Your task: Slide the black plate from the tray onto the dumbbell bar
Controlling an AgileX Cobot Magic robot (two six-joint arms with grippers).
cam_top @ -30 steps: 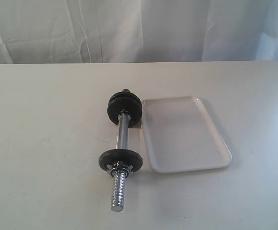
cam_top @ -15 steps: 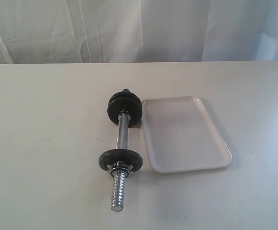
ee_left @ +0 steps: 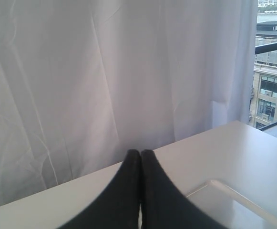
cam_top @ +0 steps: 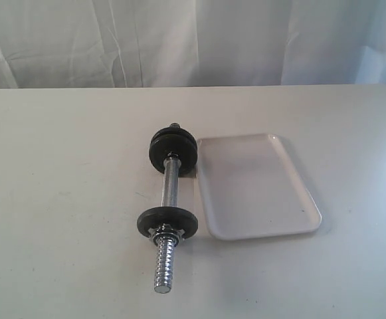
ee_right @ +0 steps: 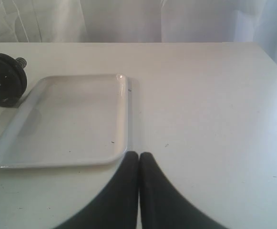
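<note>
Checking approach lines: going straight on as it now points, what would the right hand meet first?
The right hand likely meets bare table just beside the tray rim; depth unclear.

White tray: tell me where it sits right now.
In the exterior view the white tray lies on the table, right of centre, right of the dumbbell bar, its far left corner beside the bar's far black plates.

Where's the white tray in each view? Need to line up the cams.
Exterior: the tray lies right of centre, beside the dumbbell bar.
Left wrist: only one pale corner shows, beside the shut left claw; probably the tray.
Right wrist: the whole tray shows, just beyond the shut right claw.
Shared landmark: the white curtain at the back, in all three views.
</note>
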